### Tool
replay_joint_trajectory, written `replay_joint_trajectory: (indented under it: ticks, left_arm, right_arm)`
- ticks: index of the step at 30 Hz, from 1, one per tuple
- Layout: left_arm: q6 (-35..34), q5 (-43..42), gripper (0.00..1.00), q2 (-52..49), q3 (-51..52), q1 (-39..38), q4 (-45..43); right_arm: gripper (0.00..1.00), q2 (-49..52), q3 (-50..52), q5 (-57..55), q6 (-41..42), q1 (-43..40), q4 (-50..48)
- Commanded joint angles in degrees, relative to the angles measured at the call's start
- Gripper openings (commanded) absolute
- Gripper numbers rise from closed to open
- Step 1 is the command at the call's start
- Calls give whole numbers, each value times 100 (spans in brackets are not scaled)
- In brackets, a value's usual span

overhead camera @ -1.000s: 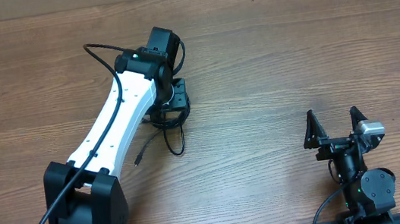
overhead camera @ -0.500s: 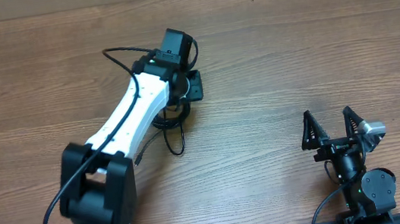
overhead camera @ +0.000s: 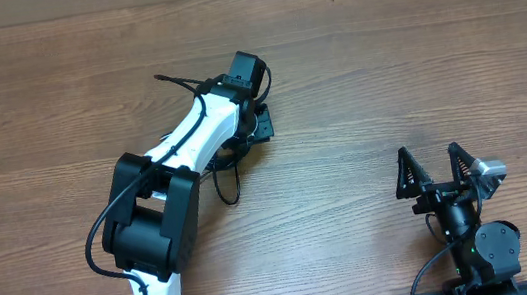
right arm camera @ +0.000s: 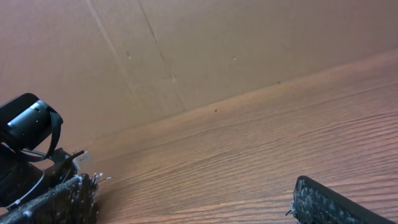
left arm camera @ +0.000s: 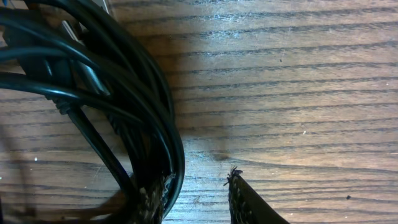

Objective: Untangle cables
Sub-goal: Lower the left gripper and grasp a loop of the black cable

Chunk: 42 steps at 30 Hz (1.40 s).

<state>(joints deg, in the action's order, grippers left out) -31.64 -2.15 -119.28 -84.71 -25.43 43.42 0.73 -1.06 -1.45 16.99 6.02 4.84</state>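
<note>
The cables are thin black cords bunched on the wooden table, mostly hidden under my left arm; one loop shows below the wrist. In the left wrist view the cables fill the left side as several overlapping loops. My left gripper is low over the bundle's right edge. Its fingers are apart; the left finger sits among the cords with one cord along its inner side, and the right finger is over bare wood. My right gripper is open and empty at the front right, far from the cables; its fingers are spread wide.
The wooden table ends at a cardboard wall at the back. A thicker black cord runs along my left arm. The left arm's wrist shows at the left of the right wrist view.
My left arm has swung to the right and its gripper has moved right over the bundle's edge. The loose plug end left of the loop is now hidden under the arm. The right arm has barely moved.
</note>
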Motion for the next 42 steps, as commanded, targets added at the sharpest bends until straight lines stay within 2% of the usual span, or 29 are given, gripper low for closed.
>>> replay_joint_trajectory:
  ticks: [1,10,16,28,30,31,33,37,42]
  left_arm:
    - [-111,175,34,-157,20,-20,-46]
    - [17,710,39,-157,13,7,-103]
    - [210,728,45,-160,22,-105,-79]
    - [201,1060,44,-225,306,-160,17]
    - [186,1069,40,-232,498,-160,-107]
    - [184,1036,30,-232,564,-160,-138]
    - [192,905,4,-232,636,-160,-133]
    - [590,603,4,-144,420,-144,243]
    - [874,297,4,323,-393,-57,955]
  right_arm:
    - [100,-35,59,35,61,-15,-4]
    - [100,-35,59,37,63,-15,-4]
    - [100,-35,59,37,63,-15,-4]
    - [100,-35,59,33,61,-15,-4]
    - [100,-35,59,33,61,-15,-4]
    - [100,-35,59,33,61,-15,-4]
    - [100,-35,59,35,61,-15,-4]
    - [100,-35,59,37,66,-15,-101]
    - [100,-35,57,605,81,-15,-651]
